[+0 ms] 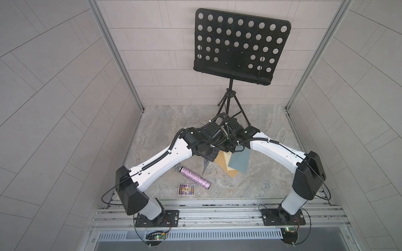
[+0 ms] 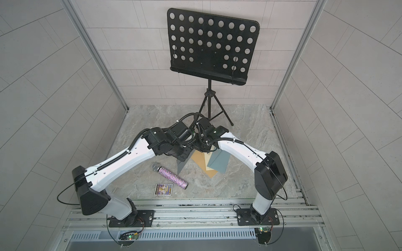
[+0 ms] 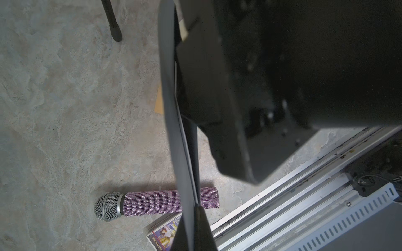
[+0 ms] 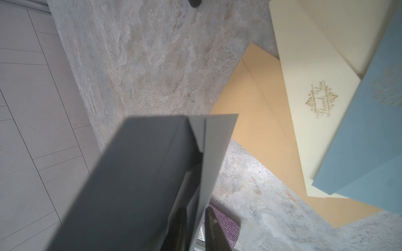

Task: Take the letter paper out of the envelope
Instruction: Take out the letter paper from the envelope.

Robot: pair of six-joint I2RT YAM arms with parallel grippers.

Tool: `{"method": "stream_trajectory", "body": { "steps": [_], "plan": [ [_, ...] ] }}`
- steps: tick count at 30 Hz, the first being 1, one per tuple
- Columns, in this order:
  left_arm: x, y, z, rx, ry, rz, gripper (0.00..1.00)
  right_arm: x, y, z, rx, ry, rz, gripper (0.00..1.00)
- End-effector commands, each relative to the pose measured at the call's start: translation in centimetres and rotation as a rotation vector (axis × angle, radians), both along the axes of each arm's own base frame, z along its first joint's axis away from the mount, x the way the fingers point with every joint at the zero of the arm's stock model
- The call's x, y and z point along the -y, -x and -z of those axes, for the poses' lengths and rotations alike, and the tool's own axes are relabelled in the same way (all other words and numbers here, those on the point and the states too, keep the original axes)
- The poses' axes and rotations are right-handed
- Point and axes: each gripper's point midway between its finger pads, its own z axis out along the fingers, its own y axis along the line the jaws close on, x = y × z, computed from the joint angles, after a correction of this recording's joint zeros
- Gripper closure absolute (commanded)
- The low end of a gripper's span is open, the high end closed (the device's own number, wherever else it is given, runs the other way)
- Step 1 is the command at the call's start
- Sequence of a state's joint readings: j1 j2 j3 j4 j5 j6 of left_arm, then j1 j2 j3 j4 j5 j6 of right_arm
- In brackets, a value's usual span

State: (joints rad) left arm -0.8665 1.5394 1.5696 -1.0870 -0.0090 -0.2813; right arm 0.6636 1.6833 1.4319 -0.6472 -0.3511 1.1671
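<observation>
Look at the middle, where your two arms meet above the surface [image 1: 272,173]. The dark grey envelope [image 4: 139,173] is up in the air there. In both top views it hangs with one corner pointing down. It is just beside the pile [image 1: 236,163] of tan, cream and blue envelopes that lies flat. Your left claw [image 3: 194,221] is closed tight on the envelope. In the left wrist view you see the envelope from its thin edge, with its two sides a little apart. Your right claw [image 4: 195,217] has one finger on each side of a lighter grey sheet [image 4: 217,139] at the edge of the envelope. The fingers are close to that sheet, but you cannot tell if they squeeze it. You also cannot tell if the sheet is the letter or part of the envelope. A sparkly purple mic [image 1: 193,177] and a small card [image 1: 187,189] lie nearer the arm bases. A black stand [image 1: 239,43] is at the back.
</observation>
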Motion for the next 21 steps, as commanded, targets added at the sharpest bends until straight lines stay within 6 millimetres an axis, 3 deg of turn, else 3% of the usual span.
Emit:
{"method": "stream_trajectory", "body": {
  "steps": [1, 6, 13, 14, 16, 18, 19, 21],
  "plan": [
    [0.7, -1.5, -2.2, 0.078, 0.067, -0.040, 1.00, -0.8, 1.2, 0.5, -0.051, -0.022, 0.004, 0.81],
    [0.4, -2.1, -2.8, 0.056, 0.150, -0.102, 1.00, -1.8, 1.3, 0.1, -0.062, -0.105, 0.036, 0.83],
    [0.0, -2.2, -3.3, 0.080, 0.151, -0.110, 1.00, 0.2, 1.5, 0.8, -0.059, -0.040, 0.062, 0.85],
    [-0.1, -2.2, -3.4, 0.080, 0.153, -0.112, 1.00, 0.7, 1.4, 1.0, -0.055, -0.031, 0.070, 0.87],
    [-0.3, -2.1, -3.4, 0.084, 0.152, -0.118, 1.00, 1.4, 1.1, 0.7, -0.036, -0.027, 0.083, 1.00],
    [-0.9, -2.4, -3.0, 0.097, 0.131, -0.144, 1.00, 1.9, 0.7, -0.4, 0.007, -0.015, 0.088, 1.00],
    [-1.2, -2.5, -2.7, 0.099, 0.117, -0.159, 0.98, 2.3, 0.6, -1.0, 0.024, 0.002, 0.089, 1.00],
    [-1.6, -2.5, -2.3, 0.088, 0.111, -0.184, 0.71, 2.9, 0.7, -1.5, 0.026, 0.042, 0.087, 1.00]
  ]
}}
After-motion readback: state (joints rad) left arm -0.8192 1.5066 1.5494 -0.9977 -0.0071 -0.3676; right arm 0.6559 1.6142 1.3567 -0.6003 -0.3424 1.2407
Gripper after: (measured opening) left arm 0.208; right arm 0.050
